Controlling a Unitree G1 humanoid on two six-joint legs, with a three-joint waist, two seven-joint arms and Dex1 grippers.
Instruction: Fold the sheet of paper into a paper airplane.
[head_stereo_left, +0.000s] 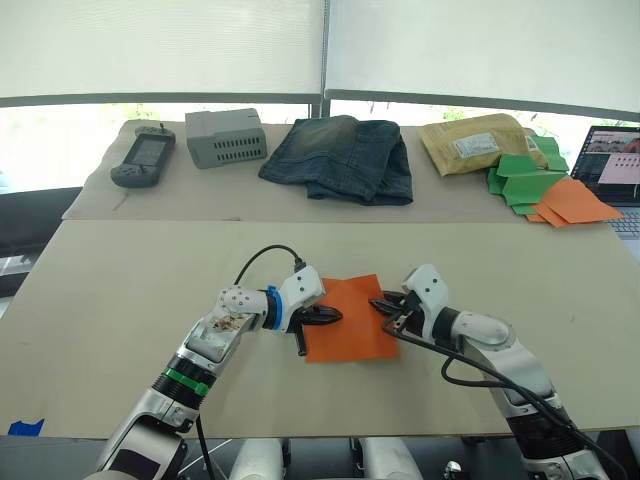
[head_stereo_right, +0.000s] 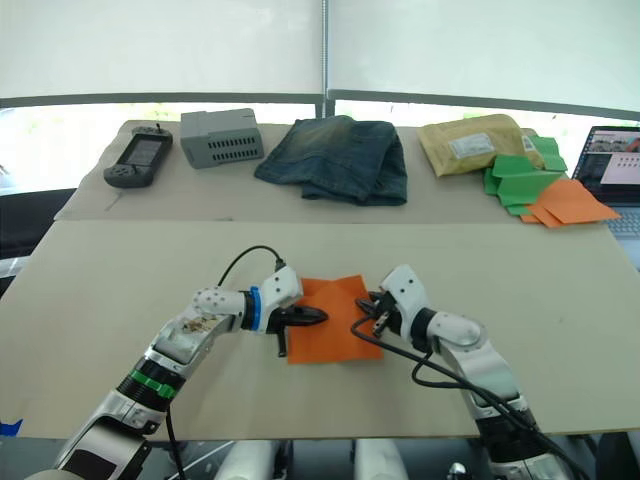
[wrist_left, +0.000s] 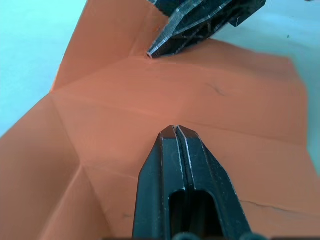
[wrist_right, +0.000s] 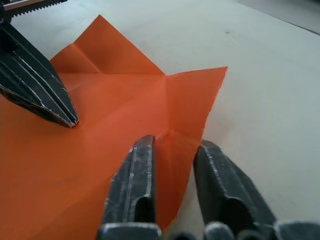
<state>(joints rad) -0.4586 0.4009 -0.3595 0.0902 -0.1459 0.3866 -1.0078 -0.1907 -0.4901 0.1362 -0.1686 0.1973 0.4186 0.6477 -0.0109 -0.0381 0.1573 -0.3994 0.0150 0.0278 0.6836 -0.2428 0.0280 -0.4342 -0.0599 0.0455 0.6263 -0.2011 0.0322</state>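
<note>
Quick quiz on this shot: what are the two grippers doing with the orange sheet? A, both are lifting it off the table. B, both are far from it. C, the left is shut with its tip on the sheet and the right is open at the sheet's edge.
C: the left gripper has its fingers together over the sheet, while the right gripper has its fingers apart at the sheet's edge.

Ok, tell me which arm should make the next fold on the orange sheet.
Probably right. The right gripper is open, straddling the sheet of paper's edge, ready to pinch and lift. The left gripper is shut, tips over the sheet's middle, better placed for pinning.
</note>
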